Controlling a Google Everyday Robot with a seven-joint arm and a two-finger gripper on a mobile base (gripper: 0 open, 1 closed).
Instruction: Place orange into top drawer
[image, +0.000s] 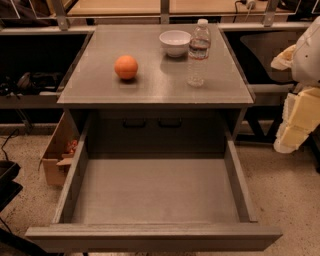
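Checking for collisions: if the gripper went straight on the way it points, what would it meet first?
The gripper, at the right edge, points downward. It would probably meet the speckled floor right of the open top drawer first, not the orange; depth is unclear.

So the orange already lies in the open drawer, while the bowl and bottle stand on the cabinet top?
No. In the camera view the orange sits on the cabinet top too, left of the bowl and bottle; the open top drawer is bare. The gripper is at the right edge.
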